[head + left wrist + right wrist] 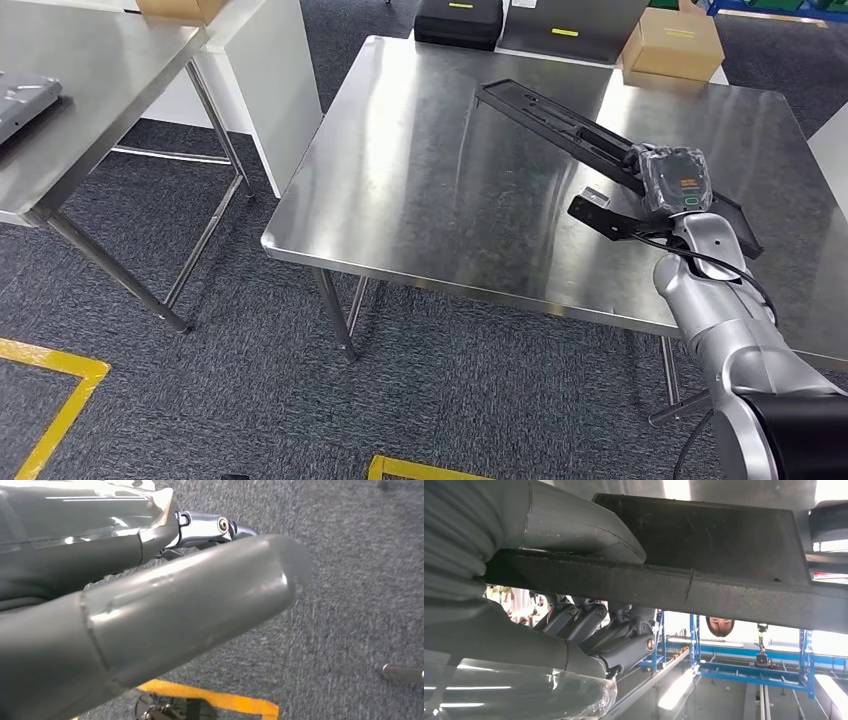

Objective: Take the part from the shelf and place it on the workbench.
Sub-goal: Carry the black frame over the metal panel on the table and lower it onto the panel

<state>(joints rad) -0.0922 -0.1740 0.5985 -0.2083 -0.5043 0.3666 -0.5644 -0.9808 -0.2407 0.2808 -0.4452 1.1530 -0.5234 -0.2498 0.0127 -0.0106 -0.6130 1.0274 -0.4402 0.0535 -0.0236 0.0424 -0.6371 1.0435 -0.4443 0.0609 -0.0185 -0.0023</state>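
A long black flat part (560,125) lies slanted over the right half of the steel workbench (420,190); I cannot tell whether its far end touches the top. My right hand (674,180), under a clear wrap, grips the part near its near end. In the right wrist view the thick grey thumb (574,530) lies on one side of the part's black edge (664,582) and the dark fingers (594,627) curl on the other side. My left hand (165,610) hangs over the grey carpet and holds nothing.
A second steel table (90,90) stands at the left, with a gap of carpet between it and the workbench. A black case (458,20) and a cardboard box (672,45) sit beyond the workbench's far edge. Yellow floor tape (50,400) marks the carpet. A person (720,625) stands by blue racks (754,655).
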